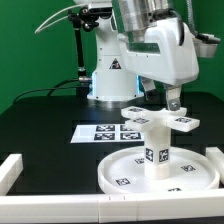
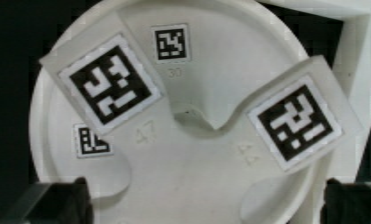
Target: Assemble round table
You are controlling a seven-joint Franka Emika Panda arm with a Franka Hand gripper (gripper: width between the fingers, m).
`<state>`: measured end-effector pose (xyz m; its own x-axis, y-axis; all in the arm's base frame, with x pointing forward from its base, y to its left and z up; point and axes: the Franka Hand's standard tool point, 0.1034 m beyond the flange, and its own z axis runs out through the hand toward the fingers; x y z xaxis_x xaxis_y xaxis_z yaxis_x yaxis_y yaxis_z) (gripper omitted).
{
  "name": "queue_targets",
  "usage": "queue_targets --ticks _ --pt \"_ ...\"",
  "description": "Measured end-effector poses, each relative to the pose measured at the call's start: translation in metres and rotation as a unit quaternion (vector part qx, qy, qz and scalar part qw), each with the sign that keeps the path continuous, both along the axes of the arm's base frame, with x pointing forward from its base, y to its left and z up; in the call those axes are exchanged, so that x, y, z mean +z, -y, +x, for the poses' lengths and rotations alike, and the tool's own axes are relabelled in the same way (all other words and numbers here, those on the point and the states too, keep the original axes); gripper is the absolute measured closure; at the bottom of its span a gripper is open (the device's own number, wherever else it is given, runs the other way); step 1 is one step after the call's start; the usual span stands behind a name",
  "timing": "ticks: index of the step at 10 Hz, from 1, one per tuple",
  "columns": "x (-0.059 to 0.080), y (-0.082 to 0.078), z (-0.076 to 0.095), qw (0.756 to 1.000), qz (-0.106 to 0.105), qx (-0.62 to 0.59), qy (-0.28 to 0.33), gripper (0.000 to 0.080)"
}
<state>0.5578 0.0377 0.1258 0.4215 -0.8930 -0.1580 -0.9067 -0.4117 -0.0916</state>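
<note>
- The round disc point(image 1: 160, 172) is lying flat on the black table point(image 1: 40, 125), down at about five o'clock in the exterior view, rim up, tags showing on its floor.
- The cylinder leg point(image 1: 156, 148) is standing upright in the middle of the disc, a tag facing the camera.
- The cross-shaped foot piece point(image 1: 158, 122) is sitting level on top of the leg, its tagged arms spreading out at ten, two, four and eight o'clock.
- The gripper point(image 1: 172, 103) is hanging at the foot piece's two o'clock arm, fingers pointing down (whether the jaws are pinching that arm or standing spread, I cannot tell from here).
- In the wrist view, the foot piece point(image 2: 208, 110) is filling the middle, two big tagged arms over the disc point(image 2: 200, 30) below; dark fingertips point(image 2: 66, 198) are just peeking in at the edge.
- The marker board point(image 1: 100, 132) is lying flat behind the disc, at about nine o'clock from the leg.
- A white border bar point(image 1: 10, 172) is sitting at the table's eight o'clock corner.
</note>
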Motion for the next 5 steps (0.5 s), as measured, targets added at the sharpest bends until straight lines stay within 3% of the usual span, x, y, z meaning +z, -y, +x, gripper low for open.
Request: queue_targets --ticks 5 --pt "0.0061 -0.0007 0.0063 0.967 -0.003 0.250 0.042 0.0151"
